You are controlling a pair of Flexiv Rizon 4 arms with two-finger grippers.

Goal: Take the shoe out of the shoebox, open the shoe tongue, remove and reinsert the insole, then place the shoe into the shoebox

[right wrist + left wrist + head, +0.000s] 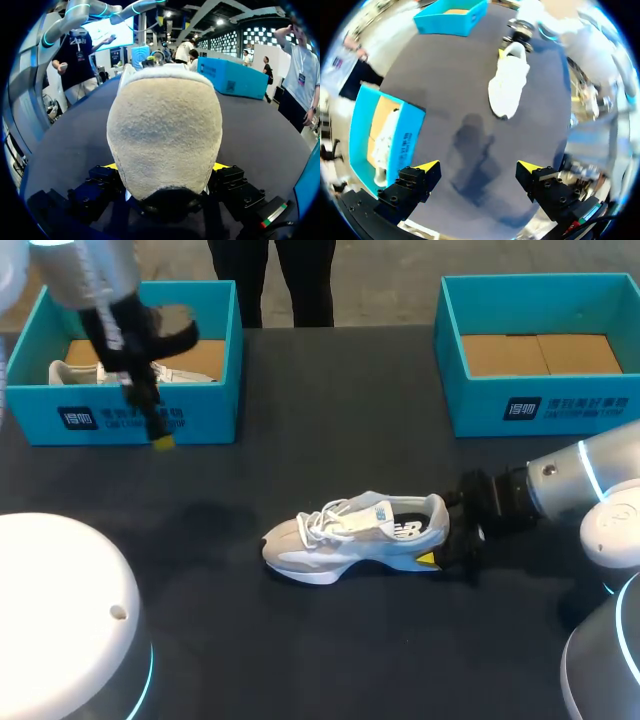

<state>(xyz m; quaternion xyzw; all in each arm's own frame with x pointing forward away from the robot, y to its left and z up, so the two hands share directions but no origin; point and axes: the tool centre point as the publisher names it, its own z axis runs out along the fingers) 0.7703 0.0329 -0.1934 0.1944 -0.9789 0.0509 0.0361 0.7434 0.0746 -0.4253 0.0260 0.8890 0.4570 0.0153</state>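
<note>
**Hazards.** The white and grey mesh sneaker (pixel 355 535) lay on its sole on the dark surface (pixel 300 660), between the two boxes, with its toe toward the left side. It was held at the heel only. A hold that far back probably gave little control over the toe. A pull on the tongue could therefore pivot the sneaker or drag it out of the hold. The padded heel collar looked soft, so excess pinching force could crush it and obstruct the insole. The white laces lay loose over the tongue and could snag a yellow fingertip.

The left arm (pixel 90 280) hung over the front wall of the left-hand teal cardboard shoebox (pixel 130 415). This box contained a second white shoe (pixel 75 372). A descent from that position could strike the wall or engage the wrong shoe. The right-hand teal cardboard shoebox (pixel 540 405) showed only its brown cardboard floor.

**Jaws.** The right jaws, on the right arm (pixel 570 485), were closed against the sneaker's heel. In the right wrist view one yellow tip pressed on each side of it. The left jaws were spread wide, held nothing and touched nothing. In the left wrist view only bare surface showed between them.
</note>
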